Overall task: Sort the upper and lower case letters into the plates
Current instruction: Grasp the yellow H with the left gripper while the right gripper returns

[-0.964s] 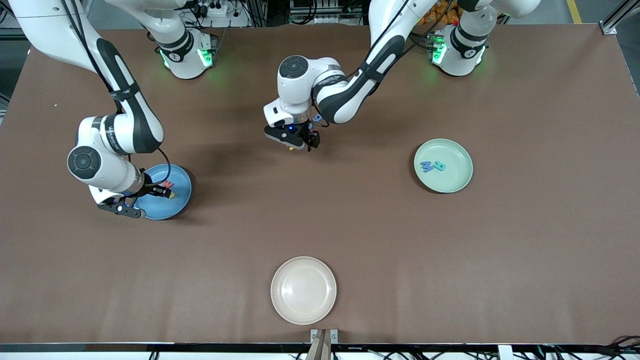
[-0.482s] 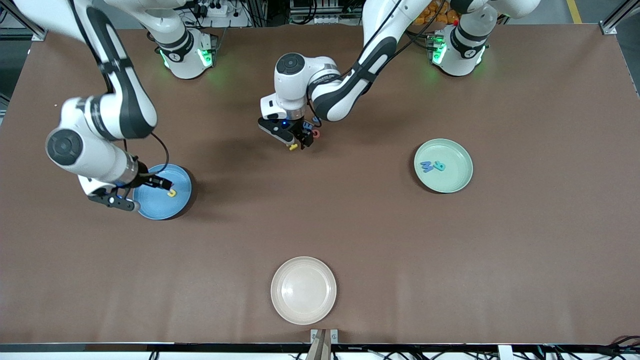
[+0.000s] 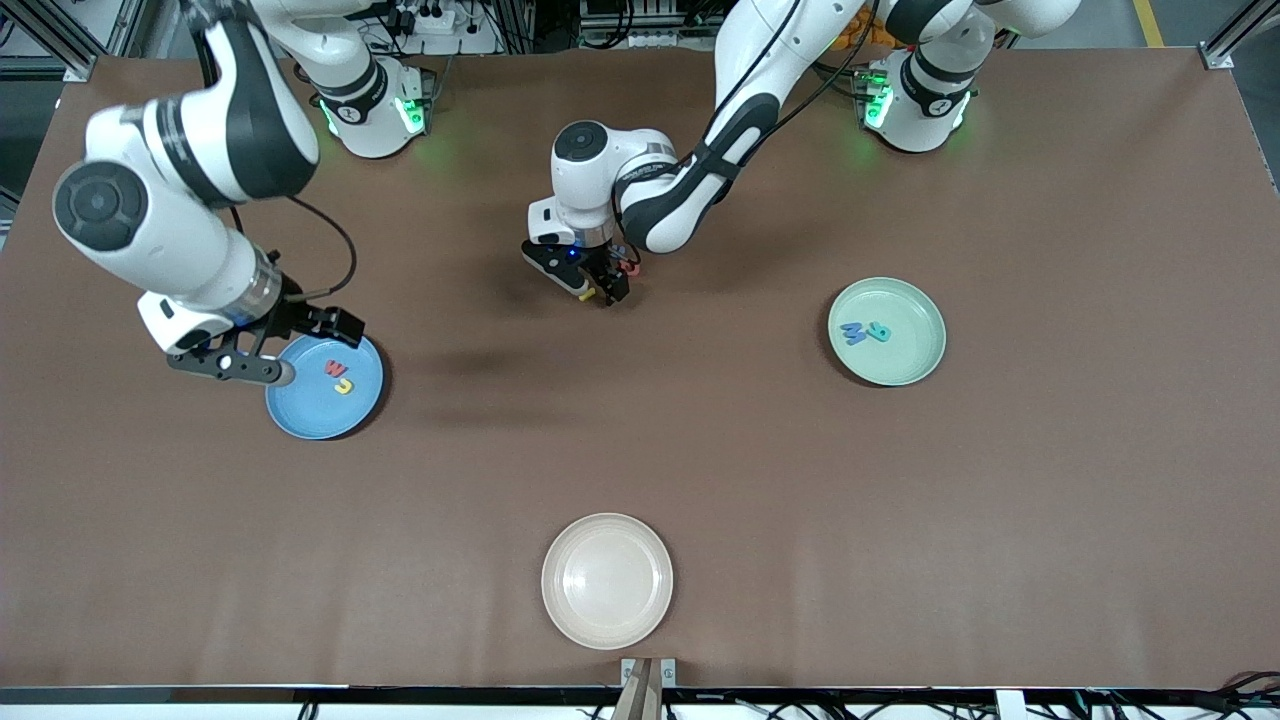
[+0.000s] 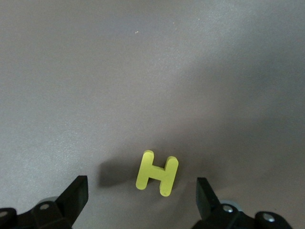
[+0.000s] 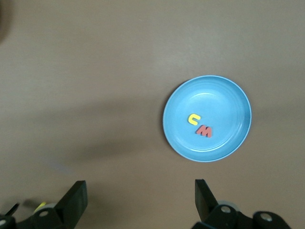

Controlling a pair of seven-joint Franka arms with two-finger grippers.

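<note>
Nearest the front camera, the cream plate (image 3: 607, 580) sits bare and plays no part in the sorting. Farther up the counter (image 3: 700, 450), the blue plate (image 3: 300, 410) at the right arm's end holds a red W (image 3: 334, 369) and a yellow C (image 3: 344, 385), close together but not touching. The right end effector (image 3: 300, 335) hangs over that plate's edge, fingers wide and empty; its wrist view shows the plate (image 5: 207, 118) well below with both letters inside. That drop looks done.

Toward the left arm's end, the mint plate (image 3: 886, 331) carries a blue letter (image 3: 853, 332) and a teal letter (image 3: 878, 332) side by side.

Farthest from the camera, mid-counter, the step in hand appears to be the left arm's pick. The left end effector (image 3: 598, 285) is low over a yellow H (image 4: 157, 172), fingers spread wide and holding nothing. In the wrist view the H lies flat between the two fingers, apart from both. A red letter (image 3: 631, 266) lies just beside it, largely hidden by the arm.

The next move likely calls for a short descent and a squeeze across the H, then a carry to the capitals' plate.
</note>
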